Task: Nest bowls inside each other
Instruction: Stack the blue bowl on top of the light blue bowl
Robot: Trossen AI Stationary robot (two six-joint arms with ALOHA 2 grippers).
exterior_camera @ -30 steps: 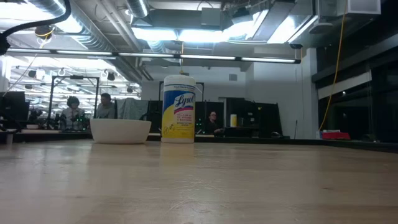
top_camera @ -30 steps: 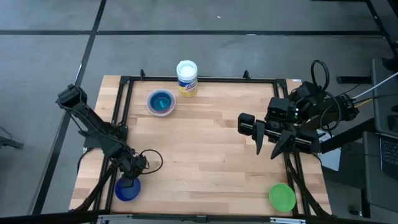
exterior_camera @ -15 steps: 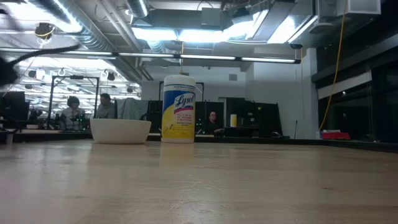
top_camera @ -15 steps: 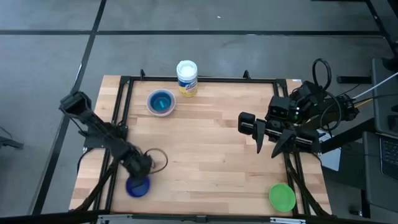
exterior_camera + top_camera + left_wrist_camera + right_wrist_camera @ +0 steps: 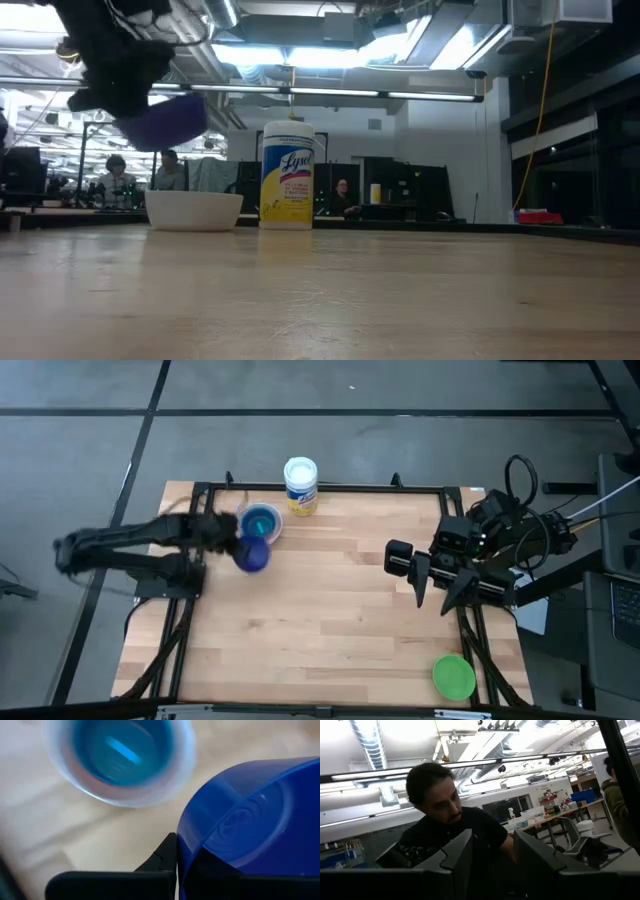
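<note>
- High view: left gripper [image 5: 238, 545] carried the dark blue bowl [image 5: 252, 555] just beside the stacked bowls [image 5: 260, 523] at the tabletop's [image 5: 330, 610] far edge; green bowl [image 5: 454, 676] sat well apart at the near right corner.
- Low view only: blue bowl was in the air, above the white bowl [image 5: 194, 210], beside the labelled container [image 5: 287, 175].
- Left wrist: left jaws were clamped on the blue bowl's rim.
- Right gripper [image 5: 432, 586] hovered at the right side, jaws apart, empty.

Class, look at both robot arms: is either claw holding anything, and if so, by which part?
The left claw holds the dark blue bowl by its rim, lifted above the table beside the stacked bowls. The right claw is open and holds nothing.
</note>
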